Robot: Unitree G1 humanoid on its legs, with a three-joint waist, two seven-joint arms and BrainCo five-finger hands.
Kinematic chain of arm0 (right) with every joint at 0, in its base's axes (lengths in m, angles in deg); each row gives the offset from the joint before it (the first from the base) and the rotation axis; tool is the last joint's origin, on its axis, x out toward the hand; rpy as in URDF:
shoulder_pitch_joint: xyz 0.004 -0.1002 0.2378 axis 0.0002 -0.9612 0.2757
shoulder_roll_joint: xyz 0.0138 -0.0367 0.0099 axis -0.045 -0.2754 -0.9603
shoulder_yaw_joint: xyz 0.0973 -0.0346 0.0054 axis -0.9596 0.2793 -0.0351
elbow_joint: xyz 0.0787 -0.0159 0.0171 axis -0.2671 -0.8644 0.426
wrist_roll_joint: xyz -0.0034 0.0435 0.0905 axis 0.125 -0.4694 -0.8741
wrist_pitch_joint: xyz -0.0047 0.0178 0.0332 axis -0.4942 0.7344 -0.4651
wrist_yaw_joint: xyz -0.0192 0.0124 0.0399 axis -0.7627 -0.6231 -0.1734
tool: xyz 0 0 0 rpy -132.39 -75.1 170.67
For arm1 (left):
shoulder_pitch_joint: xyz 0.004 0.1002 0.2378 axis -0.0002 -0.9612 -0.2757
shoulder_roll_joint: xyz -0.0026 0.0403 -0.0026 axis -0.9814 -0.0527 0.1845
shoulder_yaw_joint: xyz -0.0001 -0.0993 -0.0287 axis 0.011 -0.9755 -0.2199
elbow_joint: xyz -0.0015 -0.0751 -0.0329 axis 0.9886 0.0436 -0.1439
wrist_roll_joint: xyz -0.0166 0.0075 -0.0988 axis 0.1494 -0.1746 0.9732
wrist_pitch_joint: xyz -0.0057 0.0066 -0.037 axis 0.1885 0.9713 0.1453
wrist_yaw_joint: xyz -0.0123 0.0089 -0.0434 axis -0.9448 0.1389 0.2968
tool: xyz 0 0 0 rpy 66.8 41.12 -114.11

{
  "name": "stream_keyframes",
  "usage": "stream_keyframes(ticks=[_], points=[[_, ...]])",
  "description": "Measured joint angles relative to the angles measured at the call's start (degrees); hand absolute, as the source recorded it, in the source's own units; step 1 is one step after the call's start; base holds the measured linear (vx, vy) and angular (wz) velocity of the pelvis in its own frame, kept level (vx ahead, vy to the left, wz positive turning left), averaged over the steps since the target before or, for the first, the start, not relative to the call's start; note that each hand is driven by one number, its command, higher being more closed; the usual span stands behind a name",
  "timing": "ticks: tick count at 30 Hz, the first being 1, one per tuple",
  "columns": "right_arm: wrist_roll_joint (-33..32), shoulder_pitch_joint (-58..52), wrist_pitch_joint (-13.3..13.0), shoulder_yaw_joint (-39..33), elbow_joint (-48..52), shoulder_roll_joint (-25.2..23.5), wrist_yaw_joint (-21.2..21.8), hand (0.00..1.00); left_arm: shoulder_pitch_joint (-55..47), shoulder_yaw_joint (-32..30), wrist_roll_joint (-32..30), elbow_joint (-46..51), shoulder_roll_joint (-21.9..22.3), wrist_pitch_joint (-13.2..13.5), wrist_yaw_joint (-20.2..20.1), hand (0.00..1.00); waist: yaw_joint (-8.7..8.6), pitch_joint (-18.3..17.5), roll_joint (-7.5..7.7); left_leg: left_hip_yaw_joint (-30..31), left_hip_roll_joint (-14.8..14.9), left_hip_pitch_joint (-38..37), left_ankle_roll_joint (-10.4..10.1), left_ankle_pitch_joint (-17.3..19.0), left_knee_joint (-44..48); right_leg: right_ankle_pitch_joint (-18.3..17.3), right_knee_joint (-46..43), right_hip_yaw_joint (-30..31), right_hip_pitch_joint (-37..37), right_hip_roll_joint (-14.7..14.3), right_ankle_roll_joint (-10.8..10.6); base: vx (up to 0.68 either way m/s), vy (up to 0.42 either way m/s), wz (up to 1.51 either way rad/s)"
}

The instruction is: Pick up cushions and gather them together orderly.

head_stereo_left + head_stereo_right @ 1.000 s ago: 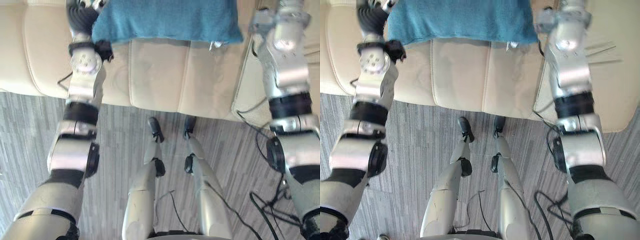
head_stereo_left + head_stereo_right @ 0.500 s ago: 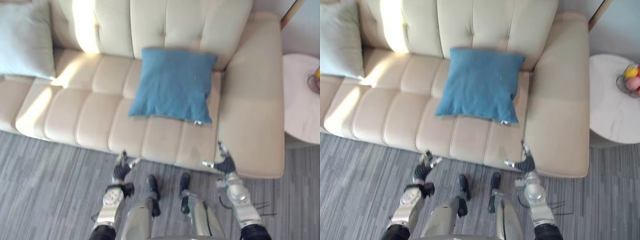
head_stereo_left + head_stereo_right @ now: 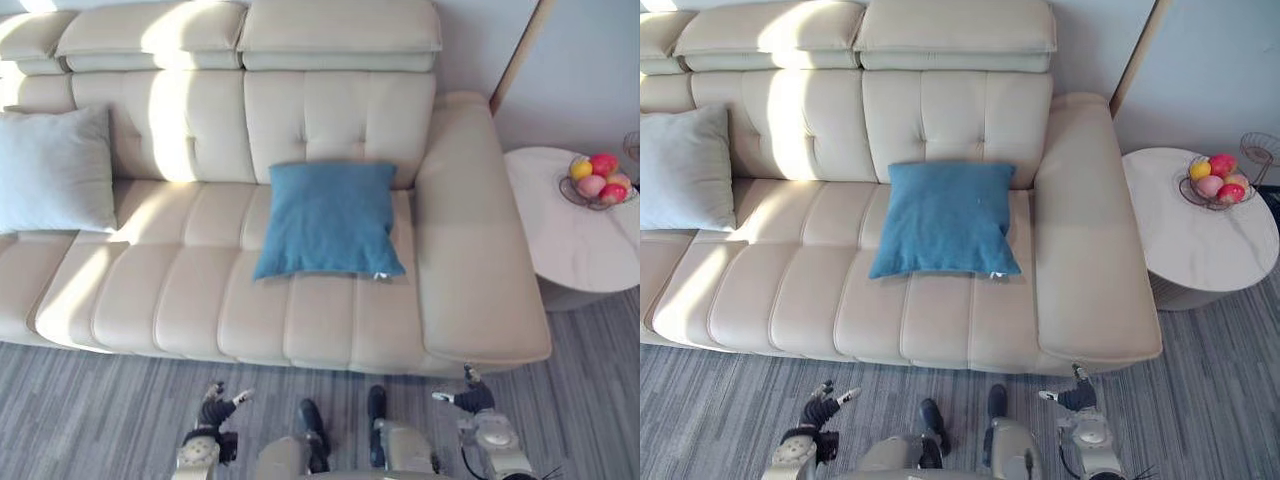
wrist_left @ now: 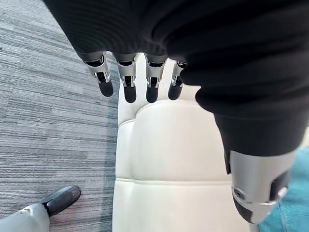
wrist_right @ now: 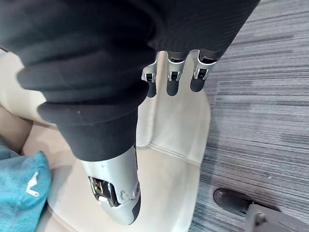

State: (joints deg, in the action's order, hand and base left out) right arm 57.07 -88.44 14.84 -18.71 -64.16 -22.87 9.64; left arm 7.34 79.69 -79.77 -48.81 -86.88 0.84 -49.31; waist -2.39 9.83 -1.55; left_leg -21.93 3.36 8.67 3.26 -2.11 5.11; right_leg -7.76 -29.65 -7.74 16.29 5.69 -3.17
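We see the blue cushion (image 3: 330, 220) lying on the seat of the cream sofa (image 3: 480, 290), its far edge at the backrest, near the right armrest; a pale grey cushion (image 3: 55, 170) leans on the backrest well apart, toward the left end. Our left robot hand (image 3: 213, 408) and right robot hand (image 3: 470, 398) hang low over the grey floor (image 3: 90, 420) just before the sofa's front, both released, fingers straight and holding nothing. A fruit bowl (image 3: 595, 182) stands on the round white table (image 3: 580, 255) beside the sofa.
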Motion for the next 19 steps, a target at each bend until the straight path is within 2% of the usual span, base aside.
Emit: stream_keyframes(ticks=[1,2,3,4,5,6,7,8,9,10,11,13,14,16,17,19], points=[[-0.1,-0.9,0.2,0.0,-1.1,-0.2,0.0,0.0,-0.3,-0.2,0.0,0.0,0.3,0.0,0.4,0.0,0.4,-0.1,0.15,0.1,0.3,-0.9,0.0,0.0,0.3,-3.3,-5.8,-0.2,-2.4,1.1,-1.2,-0.1,-0.101,0.15],[-0.3,-0.7,0.4,0.0,-1.7,-0.5,0.0,0.0,-0.8,-0.3,0.0,0.0,0.3,-0.1,0.5,0.0,0.36,-0.3,0.48,0.7,0.4,-0.9,-0.3,-0.1,0.9,-4.9,-6.2,-0.1,-6.0,1.8,-2.9,-0.15,-0.15,0.14],[-0.4,-0.6,0.5,0.1,-1.8,-0.6,0.0,0.0,-1.1,-0.5,0.0,0.0,0.4,-0.2,0.5,0.0,0.43,-0.7,1.04,0.9,0.3,-0.2,-0.8,-0.5,1.0,-6.4,-3.1,0.2,-8.5,2.4,-3.7,-0.16,-0.144,0.07],[-0.4,-0.5,0.7,0.2,-1.8,-0.9,0.0,0.0,-1.1,-0.9,0.0,0.0,0.5,-0.2,0.5,0.0,0.77,-1.1,1.69,0.9,0.3,0.9,-1.8,-1.0,0.9,-8.0,3.0,0.1,-10.2,2.0,-3.0,-0.13,-0.131,-0.09],[-0.4,-0.1,0.7,0.2,-1.8,-1.0,0.0,0.0,-1.2,-1.2,0.0,0.0,0.6,-0.2,0.5,0.0,1.31,-1.3,2.03,0.9,0.3,1.8,-2.6,-1.3,0.8,-9.1,6.6,-0.3,-10.8,1.6,-0.9,-0.19,-0.15,-0.15],[-1.2,1.2,0.8,-0.1,-2.6,-0.2,-0.1,0.0,-0.6,-1.3,0.0,-0.5,2.6,-0.6,0.5,0.0,1.77,-1.2,0.31,2.4,2.2,3.8,-3.9,-2.2,0.4,-6.9,11.7,-1.6,-11.0,-1.1,1.1,-0.22,-0.136,-0.1],[-2.0,1.3,0.9,-0.2,-3.5,0.1,-0.1,0.0,-0.8,-1.2,0.0,-0.6,3.4,-0.6,0.5,0.0,2.06,-1.6,-1.24,3.2,3.0,4.1,-5.3,-3.2,-0.3,-5.4,13.3,-1.8,-11.2,-2.6,1.4,-0.18,-0.099,-0.08],[-2.2,1.4,1.1,-0.3,-4.0,0.1,-0.1,0.0,-1.0,-1.2,0.1,-0.6,3.7,-0.6,0.5,0.0,2.31,-1.6,-1.36,3.5,3.8,4.0,-6.4,-4.0,-1.0,-5.0,13.6,-1.8,-11.0,-3.2,1.6,-0.17,-0.092,-0.07],[-2.6,1.2,1.7,-0.5,-4.2,0.0,-0.1,0.0,-1.4,-1.0,0.1,-0.6,3.9,-0.7,0.5,0.0,2.89,-1.5,-1.29,4.2,4.3,3.8,-7.8,-4.4,-2.5,-4.0,13.7,-2.3,-10.6,-4.0,3.1,-0.12,-0.091,-0.02],[-2.6,1.2,1.8,-1.0,-4.2,0.0,-0.1,0.0,-1.3,-0.8,0.1,-0.7,3.9,-0.7,0.5,0.0,2.94,-1.5,-1.21,4.6,4.3,4.1,-9.0,-3.5,-2.7,-3.4,14.0,-2.9,-10.4,-3.9,3.6,-0.15,-0.106,0.13],[-2.6,1.3,1.8,-2.1,-4.2,0.2,-0.2,0.0,-0.6,-0.4,0.1,-1.1,3.8,-0.7,0.5,0.0,2.92,-1.2,-0.37,5.1,4.2,5.4,-9.5,-2.9,0.4,-2.5,14.3,-3.5,-9.7,-3.3,4.7,-0.1,-0.046,0.16],[-2.5,2.1,1.9,-4.0,-4.2,0.4,-0.3,0.0,0.0,-0.4,0.1,-1.9,3.8,-1.1,0.4,0.0,2.93,-0.9,0.32,7.3,3.1,4.6,-7.2,-0.3,7.4,-1.9,14.3,-3.7,-9.0,-1.9,4.7,-0.07,-0.015,0.12],[-2.5,2.2,2.0,-4.1,-4.2,0.7,-0.4,0.0,0.1,-0.4,0.1,-2.1,3.8,-1.1,0.4,0.0,2.84,-0.9,0.36,8.0,2.6,3.6,-7.1,0.7,7.2,-1.7,14.4,-3.6,-9.1,-1.6,4.6,0.0,0.019,0.06],[-2.5,2.6,2.0,-5.2,-4.5,1.4,-0.3,0.0,0.3,-0.5,0.0,-2.5,3.8,-1.2,0.3,0.0,2.82,-1.5,-1.13,9.6,2.2,-0.3,-7.1,0.8,0.1,0.1,16.3,-3.2,-9.2,-2.3,3.6,0.02,0.072,-0.1],[-2.5,3.0,2.0,-6.3,-4.7,0.8,-0.3,0.0,0.6,-0.6,-0.1,-2.5,3.4,-1.2,0.4,0.0,2.73,-1.4,-1.15,9.8,1.7,-1.7,-6.4,-1.0,-3.1,1.3,18.1,-3.3,-10.1,-2.4,3.1,0.0,0.094,-0.07],[-2.5,3.1,2.0,-6.4,-5.3,0.8,-0.2,0.0,1.5,-0.5,-0.1,-2.5,3.0,-1.2,0.4,0.0,2.5,-1.4,-1.05,10.3,1.1,-3.4,-6.3,-2.0,-5.5,2.5,20.5,-3.5,-12.0,-2.3,2.3,-0.03,0.076,0.09]])
